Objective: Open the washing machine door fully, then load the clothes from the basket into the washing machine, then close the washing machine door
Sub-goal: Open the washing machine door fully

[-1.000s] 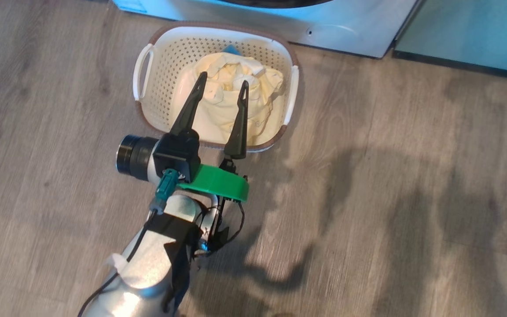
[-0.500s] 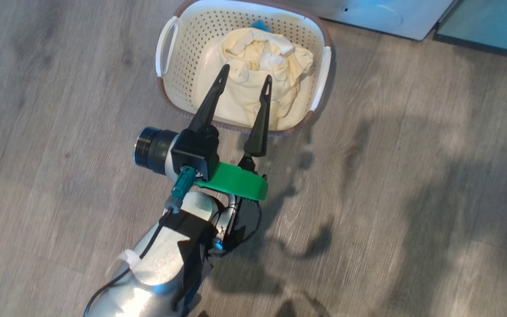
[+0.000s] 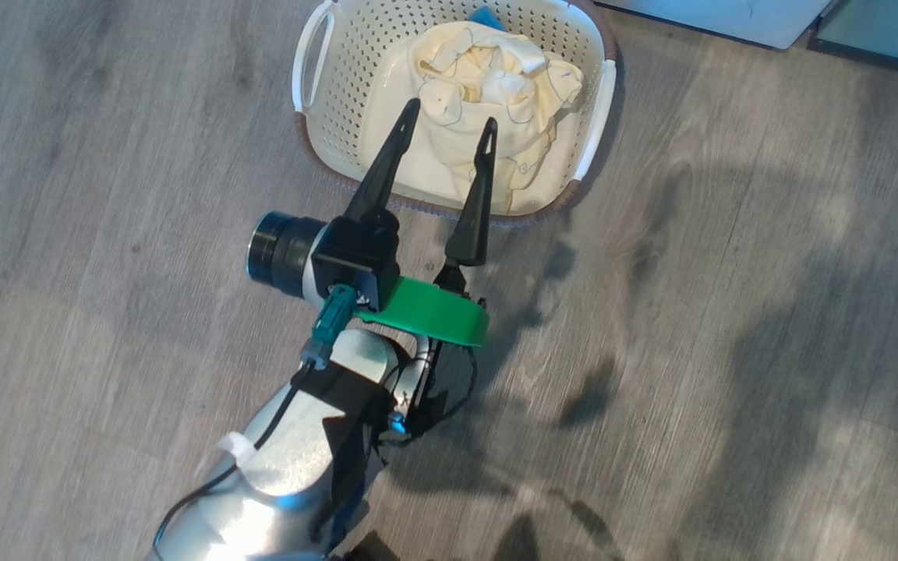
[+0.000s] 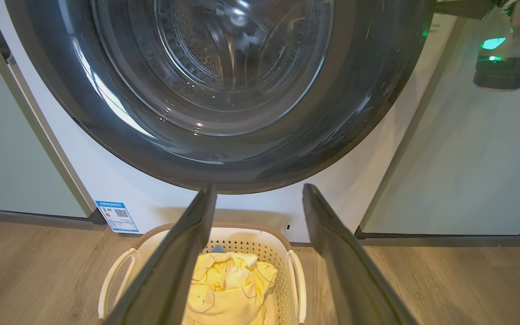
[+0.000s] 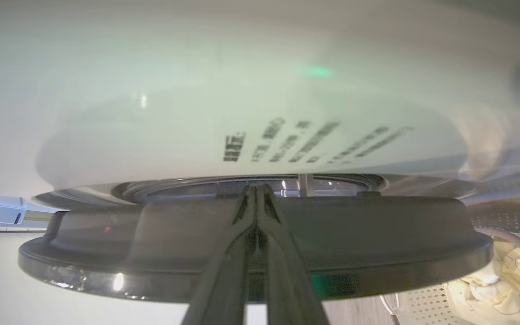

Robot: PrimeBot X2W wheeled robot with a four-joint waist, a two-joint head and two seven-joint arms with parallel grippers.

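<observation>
Since a second ago the head camera has tipped and turned, so the basket sits higher and further right in its picture and the washing machine has slid to a white sliver at the top right corner. The things themselves look unmoved, and the left claw hangs over the basket much as it did.

Starting from the left, the left claw [image 3: 450, 114] is above the near half of the basket [image 3: 340, 78]. Its two dark fingers are spread wide with nothing between them, and they show no clear contact with the cloth. The basket stands on the wooden floor [image 3: 106, 312] just in front of the washing machine [image 3: 714, 15]. The clothes [image 3: 496, 70] lie heaped in its right half, pale yellow, with a blue piece [image 3: 486, 15] poking out at the far wall.

Further right, the washing machine door [image 4: 224, 174] covers the machine's front in the left wrist view, its glass over the steel drum. The right claw [image 5: 255, 192] has its fingers pressed together and empty, with the tips at the door's edge where the dark rim meets the white front. Whether the door is cracked open there cannot be told.

The task looks to be at its very start. The door is not swung fully open and every garment is in the basket, so loading and closing are both to come.
</observation>
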